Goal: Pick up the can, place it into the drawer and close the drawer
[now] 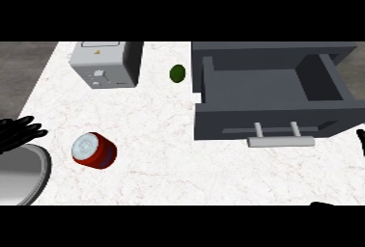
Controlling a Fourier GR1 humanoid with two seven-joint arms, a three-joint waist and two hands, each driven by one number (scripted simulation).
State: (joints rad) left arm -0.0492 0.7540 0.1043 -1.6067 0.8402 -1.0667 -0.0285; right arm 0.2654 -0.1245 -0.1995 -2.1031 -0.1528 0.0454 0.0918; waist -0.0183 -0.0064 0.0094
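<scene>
White marble counter (214,159), red can (93,150) standing upright, grey drawer (274,91) pulled open, left hand (18,132) released at left edge, right hand's (361,140) state unclear

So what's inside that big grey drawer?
The open drawer shows only its bare grey floor. The strip behind its front wall is hidden. The red can stands outside on the counter.

A kitchen: a white marble bench (178,144) carries a silver toaster (105,63), beside an open grey drawer (274,94) with a metal handle (281,141).
</scene>
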